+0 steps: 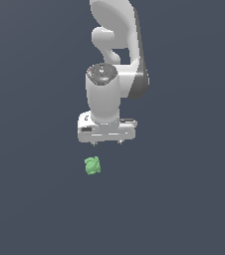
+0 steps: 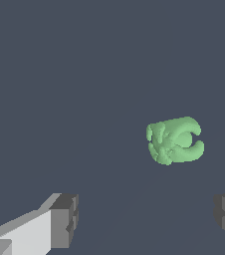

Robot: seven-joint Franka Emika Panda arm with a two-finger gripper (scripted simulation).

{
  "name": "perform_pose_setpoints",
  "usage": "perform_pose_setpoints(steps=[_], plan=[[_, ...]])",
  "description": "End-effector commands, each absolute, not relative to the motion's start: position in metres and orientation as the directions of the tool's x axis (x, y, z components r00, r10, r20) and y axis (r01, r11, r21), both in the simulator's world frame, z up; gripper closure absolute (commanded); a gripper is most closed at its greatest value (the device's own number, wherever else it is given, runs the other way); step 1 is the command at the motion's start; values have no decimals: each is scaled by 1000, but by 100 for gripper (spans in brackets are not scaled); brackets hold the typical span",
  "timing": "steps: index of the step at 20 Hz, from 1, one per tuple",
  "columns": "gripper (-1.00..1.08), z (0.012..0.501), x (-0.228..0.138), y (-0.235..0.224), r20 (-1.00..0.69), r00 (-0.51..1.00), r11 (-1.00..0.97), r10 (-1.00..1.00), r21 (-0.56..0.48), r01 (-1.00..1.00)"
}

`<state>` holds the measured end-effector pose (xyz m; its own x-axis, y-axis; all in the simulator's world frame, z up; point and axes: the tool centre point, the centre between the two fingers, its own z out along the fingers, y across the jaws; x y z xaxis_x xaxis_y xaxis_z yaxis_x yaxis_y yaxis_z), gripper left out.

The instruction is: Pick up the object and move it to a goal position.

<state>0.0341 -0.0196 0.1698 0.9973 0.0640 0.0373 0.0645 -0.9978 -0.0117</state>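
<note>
Wrist view, green object (image 2: pixel 175 141) lying sideways (lumpy), fingers (image 2: pixel 64 220) spread, apart.

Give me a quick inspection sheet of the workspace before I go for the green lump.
Surface: plain dark grey floor, flat, no marks seen.
Job's things: green lump lies on the floor, free, not between the fingers; in the exterior view it sits below the gripper and a little to that view's left.
Goal position: no marker seen.
Clutter: nothing seen.
Gripper: gripper open, holding nothing; both fingers spread wide apart in the wrist view.
Cables: nothing seen.
Surroundings: only the white arm; nothing else seen.
</note>
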Motion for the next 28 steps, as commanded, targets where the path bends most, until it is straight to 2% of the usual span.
perform_pose_setpoints(steps=[1,13,23,28], plan=[[-92,156,42,-32,30,995,-995,95,-7,95],[-92,98,68,-83,3,975,-975,223,0,223],[-92,87,70,-90,-1,972,-972,235,0,235],[-92,65,69,-90,0,972,-972,237,0,237]])
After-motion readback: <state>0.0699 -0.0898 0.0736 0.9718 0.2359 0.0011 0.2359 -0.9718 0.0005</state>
